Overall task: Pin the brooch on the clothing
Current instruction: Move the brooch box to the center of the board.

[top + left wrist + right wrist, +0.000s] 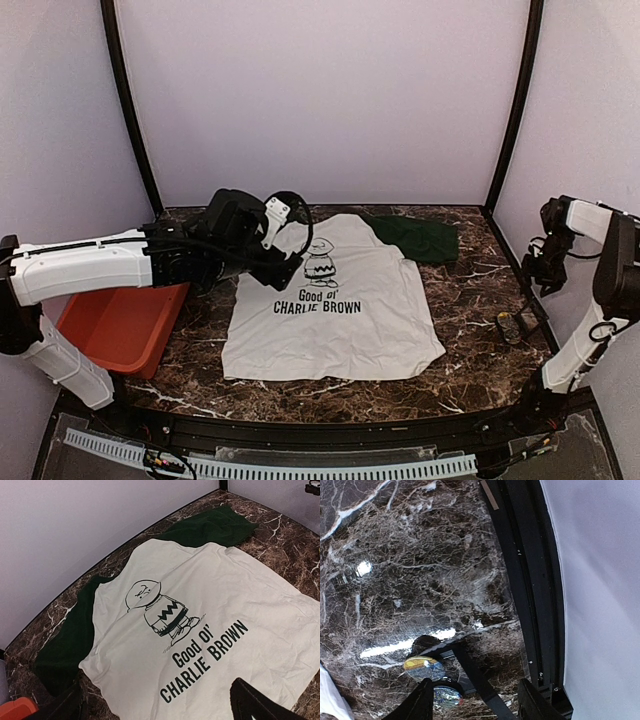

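Note:
The clothing (335, 300), a white T-shirt with dark green sleeves and a cartoon boy print, lies flat in the middle of the marble table. My left gripper (285, 262) hovers over its upper left part. In the left wrist view the left gripper (160, 715) is open above the printed words on the clothing (210, 600). Two round brooches (510, 325) lie near the table's right edge. In the right wrist view one brooch (422, 665) and a second (445, 696) sit beside my left finger. My right gripper (477, 707) hangs above them, open and empty.
An orange bin (120, 325) stands at the left, under my left arm. A black frame rail (520, 555) runs along the table's right edge against the white wall. A flat black strip (472, 672) lies on the marble beside the brooches.

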Controlling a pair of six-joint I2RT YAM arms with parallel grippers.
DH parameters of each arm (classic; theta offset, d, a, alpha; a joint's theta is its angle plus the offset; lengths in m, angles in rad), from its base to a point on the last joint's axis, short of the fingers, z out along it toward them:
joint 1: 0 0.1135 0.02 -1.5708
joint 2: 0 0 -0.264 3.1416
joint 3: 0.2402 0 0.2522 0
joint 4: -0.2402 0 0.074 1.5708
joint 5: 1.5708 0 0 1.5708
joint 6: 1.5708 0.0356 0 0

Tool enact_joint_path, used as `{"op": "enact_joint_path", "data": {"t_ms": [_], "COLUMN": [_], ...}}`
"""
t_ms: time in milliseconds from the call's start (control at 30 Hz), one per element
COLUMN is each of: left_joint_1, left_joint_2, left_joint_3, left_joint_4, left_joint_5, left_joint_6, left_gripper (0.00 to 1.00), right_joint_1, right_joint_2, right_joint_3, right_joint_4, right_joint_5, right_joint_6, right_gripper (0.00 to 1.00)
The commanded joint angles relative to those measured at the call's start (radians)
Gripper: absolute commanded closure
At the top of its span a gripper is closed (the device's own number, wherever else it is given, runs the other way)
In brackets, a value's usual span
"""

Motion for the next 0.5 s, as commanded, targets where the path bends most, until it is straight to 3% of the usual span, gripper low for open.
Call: {"op": "enact_joint_path", "data": {"t_ms": [0,467], "left_joint_1": [-0.017,-0.029], "left_joint_2": [-0.042,-0.047], "left_joint_3": [-0.017,-0.021], "left_joint_4": [0.010,0.014], "left_joint_5": [-0.035,-0.061], "left_joint_6": [0.009,0.049], "left_gripper": [0.01,0.01], "right_joint_1": [-0.015,-0.032], "right_joint_2": [-0.016,0.018], "right_joint_3": [0.008,0.002], "right_joint_4": [0.002,0.010], "right_joint_5": [-0.004,-0.039], "right_joint_6": [-0.005,-0.004], "right_gripper": [0.46,0.62]}}
